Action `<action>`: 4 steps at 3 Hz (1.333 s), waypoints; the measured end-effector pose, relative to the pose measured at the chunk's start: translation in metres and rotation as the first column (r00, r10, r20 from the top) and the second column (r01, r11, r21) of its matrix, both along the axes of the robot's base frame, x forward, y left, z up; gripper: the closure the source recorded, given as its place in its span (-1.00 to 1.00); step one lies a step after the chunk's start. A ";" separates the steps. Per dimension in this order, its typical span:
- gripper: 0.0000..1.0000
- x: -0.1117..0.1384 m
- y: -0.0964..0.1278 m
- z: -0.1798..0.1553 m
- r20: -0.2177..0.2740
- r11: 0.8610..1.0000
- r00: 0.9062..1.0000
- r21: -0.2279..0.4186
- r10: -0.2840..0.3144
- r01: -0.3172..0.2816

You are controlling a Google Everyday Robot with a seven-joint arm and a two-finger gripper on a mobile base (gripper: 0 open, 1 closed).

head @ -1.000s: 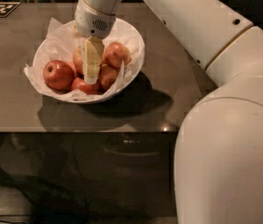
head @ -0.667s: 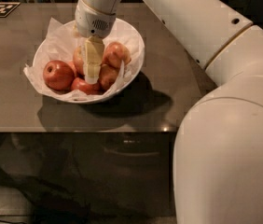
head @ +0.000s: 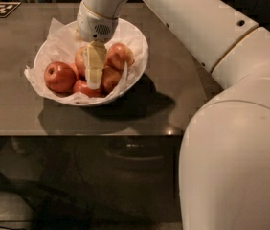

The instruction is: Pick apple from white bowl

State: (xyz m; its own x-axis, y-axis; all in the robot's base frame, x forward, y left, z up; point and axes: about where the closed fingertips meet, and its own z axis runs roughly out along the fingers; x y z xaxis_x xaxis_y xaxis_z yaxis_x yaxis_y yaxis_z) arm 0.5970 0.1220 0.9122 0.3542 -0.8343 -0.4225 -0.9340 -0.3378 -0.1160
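Pincer (head: pixel 93 80) down in white bowl (head: pixel 142 56) — glossy brown table (head: pixel 20 114).

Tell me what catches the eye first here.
The bulky glossy white robot arm fills the right side and reaches across the top of the view. Its pincer hangs down inside the deep white bowl lined with crinkled white paper on the brown-grey tabletop, among a cluster of red-orange apples. One round darker red apple sits at the bowl's left side.
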 end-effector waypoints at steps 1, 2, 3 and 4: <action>-1.00 0.000 -0.001 -0.005 -0.011 1.000 1.000 0.016 -0.005 0.005; -0.64 0.000 -0.001 -0.005 -0.011 1.000 1.000 0.016 -0.005 0.005; -0.15 0.000 -0.001 -0.005 -0.011 1.000 1.000 0.016 -0.005 0.005; 0.32 0.000 -0.001 -0.005 -0.011 1.000 1.000 0.016 -0.005 0.005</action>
